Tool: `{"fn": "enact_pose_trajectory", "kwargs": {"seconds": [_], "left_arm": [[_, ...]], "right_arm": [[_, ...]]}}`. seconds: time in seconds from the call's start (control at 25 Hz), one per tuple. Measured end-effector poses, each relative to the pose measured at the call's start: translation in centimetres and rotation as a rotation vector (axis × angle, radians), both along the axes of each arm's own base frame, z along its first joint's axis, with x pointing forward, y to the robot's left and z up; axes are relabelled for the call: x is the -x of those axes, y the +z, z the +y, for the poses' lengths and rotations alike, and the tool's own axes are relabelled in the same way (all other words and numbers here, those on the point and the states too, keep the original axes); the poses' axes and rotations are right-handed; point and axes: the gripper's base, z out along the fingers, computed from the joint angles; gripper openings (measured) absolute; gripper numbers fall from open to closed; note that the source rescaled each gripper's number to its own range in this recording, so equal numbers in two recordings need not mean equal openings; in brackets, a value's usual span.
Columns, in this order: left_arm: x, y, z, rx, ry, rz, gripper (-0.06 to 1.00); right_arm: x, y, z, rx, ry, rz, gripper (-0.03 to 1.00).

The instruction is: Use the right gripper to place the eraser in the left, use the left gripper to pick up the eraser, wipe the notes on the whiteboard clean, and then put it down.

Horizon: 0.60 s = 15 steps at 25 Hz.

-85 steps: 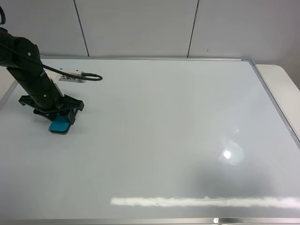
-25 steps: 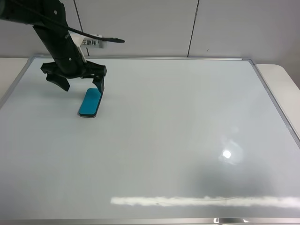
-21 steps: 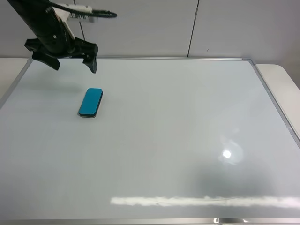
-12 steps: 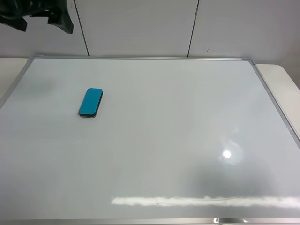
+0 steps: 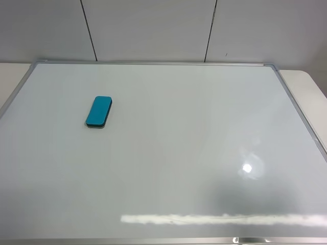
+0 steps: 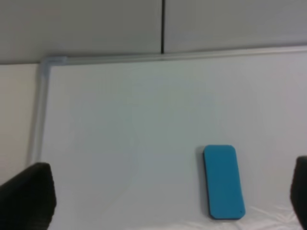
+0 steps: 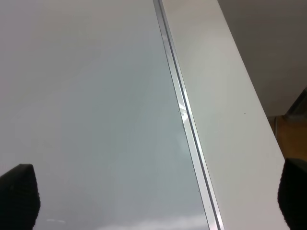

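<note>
The teal-blue eraser [image 5: 98, 111] lies flat on the left part of the whiteboard [image 5: 173, 153], free of any gripper. It also shows in the left wrist view [image 6: 223, 182]. No red notes show on the whiteboard. Neither arm is in the exterior high view. In the left wrist view my left gripper [image 6: 163, 199] is open and empty, raised above the whiteboard [image 6: 134, 120], with the eraser between and beyond its fingertips [image 6: 26, 196]. In the right wrist view my right gripper [image 7: 156, 196] is open and empty over the whiteboard's right frame [image 7: 184, 115].
The whiteboard's silver frame [image 5: 153, 63] runs along the back against a grey panelled wall [image 5: 153, 28]. A pale table surface [image 5: 306, 87] lies beyond the right frame. Lamp glare [image 5: 248, 167] sits on the board's right side.
My left gripper carried the eraser up and to the right, let go of it, then rose up and to the left out of the exterior high view. The eraser has stayed still since.
</note>
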Motion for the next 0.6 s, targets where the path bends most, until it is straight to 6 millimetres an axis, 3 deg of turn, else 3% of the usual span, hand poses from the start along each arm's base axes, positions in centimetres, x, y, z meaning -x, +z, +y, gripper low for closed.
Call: {"fn": "enact_pose_trajectory", "kwargs": {"seconds": [0.16, 0.36, 0.6], "left_arm": [[4.4, -0.2, 0.9, 0.019, 0.001, -0.100, 0.99], [9.1, -2.0, 1.8, 0.005, -0.011, -0.200, 0.99], [12.5, -5.0, 2.9, -0.073, 0.064, -0.182, 0.99]], "right_arm": [[0.0, 0.0, 0.0, 0.000, 0.000, 0.000, 1.00], [0.0, 0.0, 0.0, 0.000, 0.000, 0.000, 1.00], [0.0, 0.0, 0.0, 0.000, 0.000, 0.000, 1.00]]}}
